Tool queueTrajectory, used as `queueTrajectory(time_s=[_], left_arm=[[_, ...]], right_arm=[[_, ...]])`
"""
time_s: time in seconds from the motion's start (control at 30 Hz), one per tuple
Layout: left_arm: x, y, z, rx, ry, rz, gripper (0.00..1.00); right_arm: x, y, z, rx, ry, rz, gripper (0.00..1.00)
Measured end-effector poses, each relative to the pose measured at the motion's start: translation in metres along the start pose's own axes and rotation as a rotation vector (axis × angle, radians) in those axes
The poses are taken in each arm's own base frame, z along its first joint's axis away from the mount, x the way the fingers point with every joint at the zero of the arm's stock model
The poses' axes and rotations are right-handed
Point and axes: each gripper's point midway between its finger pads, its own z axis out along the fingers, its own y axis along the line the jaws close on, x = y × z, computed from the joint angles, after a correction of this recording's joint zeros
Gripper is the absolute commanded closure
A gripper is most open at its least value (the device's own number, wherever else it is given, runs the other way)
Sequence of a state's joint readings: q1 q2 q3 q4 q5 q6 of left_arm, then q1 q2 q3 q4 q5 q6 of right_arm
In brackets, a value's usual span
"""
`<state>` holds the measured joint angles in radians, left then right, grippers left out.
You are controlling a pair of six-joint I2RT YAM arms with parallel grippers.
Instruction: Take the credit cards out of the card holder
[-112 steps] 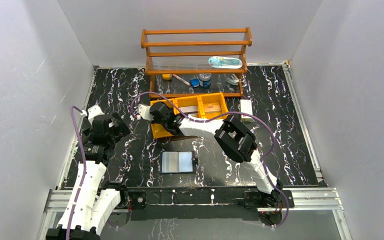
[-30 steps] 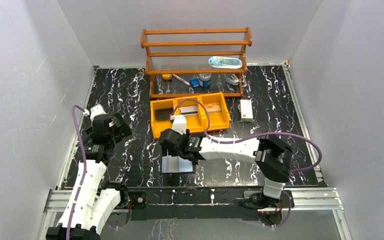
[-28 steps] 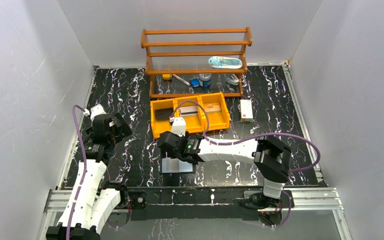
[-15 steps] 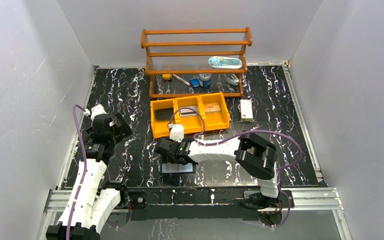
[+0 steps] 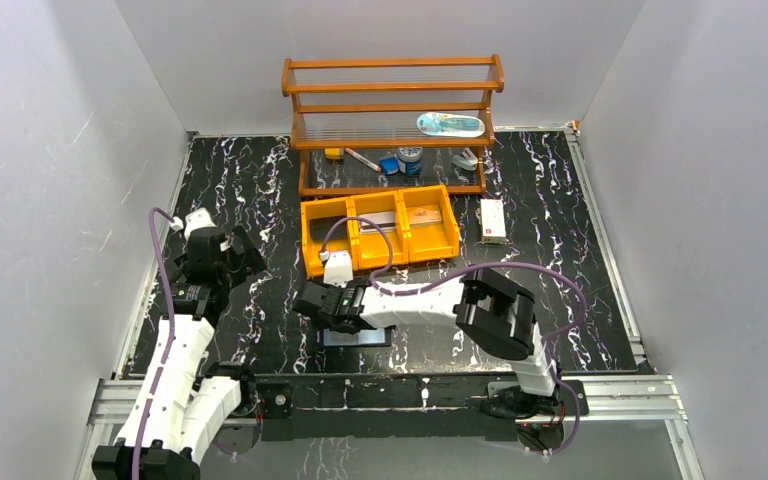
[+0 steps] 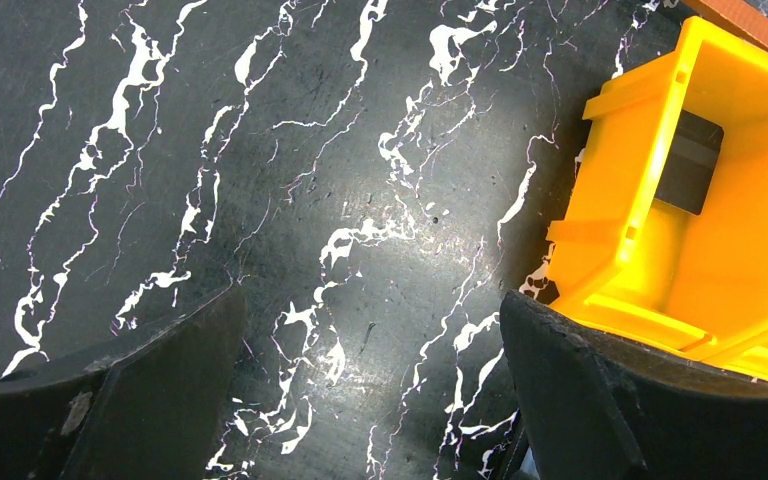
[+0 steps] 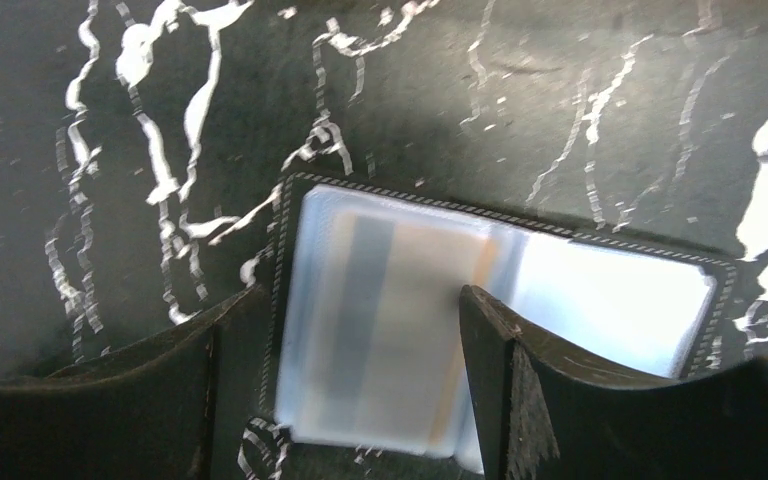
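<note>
The card holder (image 7: 610, 300) lies open on the black marble table, its pale blue-grey inside facing up. Its left panel holds a credit card (image 7: 390, 310) with a grey stripe and a tan edge, blurred behind the sleeve. My right gripper (image 7: 345, 390) is open just above that panel, one finger on each side of it. From above, the right gripper (image 5: 322, 302) hides most of the card holder (image 5: 362, 337). A tan-brown card (image 5: 423, 214) lies in the right compartment of the yellow bin tray (image 5: 380, 262). My left gripper (image 6: 370, 400) is open over bare table.
A wooden rack (image 5: 392, 110) with small items stands behind the bin tray. A white box (image 5: 492, 220) lies to the tray's right. In the left wrist view the yellow tray (image 6: 620, 250) holds a black flat item (image 6: 695, 165). My left arm (image 5: 210, 262) is near the left wall.
My right gripper has come from the bin tray to the card holder and slid left over its left panel. The left arm has not moved.
</note>
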<state>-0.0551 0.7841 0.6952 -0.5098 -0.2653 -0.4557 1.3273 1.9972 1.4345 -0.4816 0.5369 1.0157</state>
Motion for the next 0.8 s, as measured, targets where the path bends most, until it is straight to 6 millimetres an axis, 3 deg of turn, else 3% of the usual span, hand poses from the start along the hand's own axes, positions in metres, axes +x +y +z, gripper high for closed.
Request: queueTrajectory(time_s=[0.37,0.8], left_arm=[[0.0046,-0.0017,0.0033,0.005,0.026,0.013,0.02],[0.0055,-0.0024,0.0037,0.009,0.031,0.016,0.02]], right_arm=[[0.0026,-0.0018,0.0037,-0.014,-0.012,-0.015,0.18],[0.0031,-0.0051,0.0,-0.039,-0.008,-0.036,0.19]])
